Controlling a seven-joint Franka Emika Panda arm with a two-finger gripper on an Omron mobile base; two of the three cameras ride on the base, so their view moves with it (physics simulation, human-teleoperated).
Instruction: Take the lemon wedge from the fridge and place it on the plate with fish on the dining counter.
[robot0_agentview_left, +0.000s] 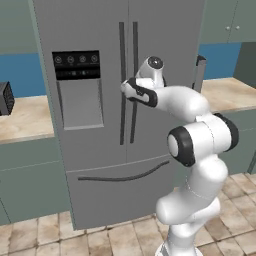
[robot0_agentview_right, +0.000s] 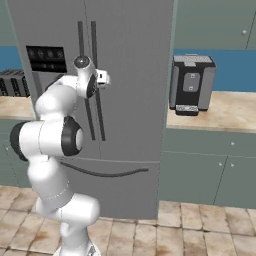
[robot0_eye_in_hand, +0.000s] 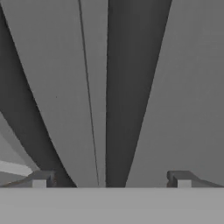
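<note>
In the left base view, a tall grey fridge (robot0_agentview_left: 100, 125) fills the middle, both doors closed, with two dark vertical bar handles (robot0_agentview_left: 127, 82) side by side along the seam. The white arm reaches up so the claw (robot0_agentview_left: 125, 89) sits right at those handles. Left of the claw is the black dispenser panel (robot0_agentview_left: 76, 65); its small round marks are too blurred to read. Below the claw a curved dark handle crosses the bottom drawer (robot0_agentview_left: 122, 192). A beige bench (robot0_agentview_left: 25, 120) runs on both sides of the fridge, with a dark appliance (robot0_agentview_left: 5, 98) at its far left edge. In the right base view, the claw (robot0_agentview_right: 103, 77) points at the same handles, and well to its right a grey and black coffee machine (robot0_agentview_right: 192, 84) stands on the bench beside the fridge wall. No writing is legible. In the hand view, the claw (robot0_eye_in_hand: 111, 179) is spread wide, its two tips apart and holding nothing, with the two dark handle bars and the door seam directly ahead, very near. The lemon wedge cannot be seen; the closed doors stand in the way.
</note>
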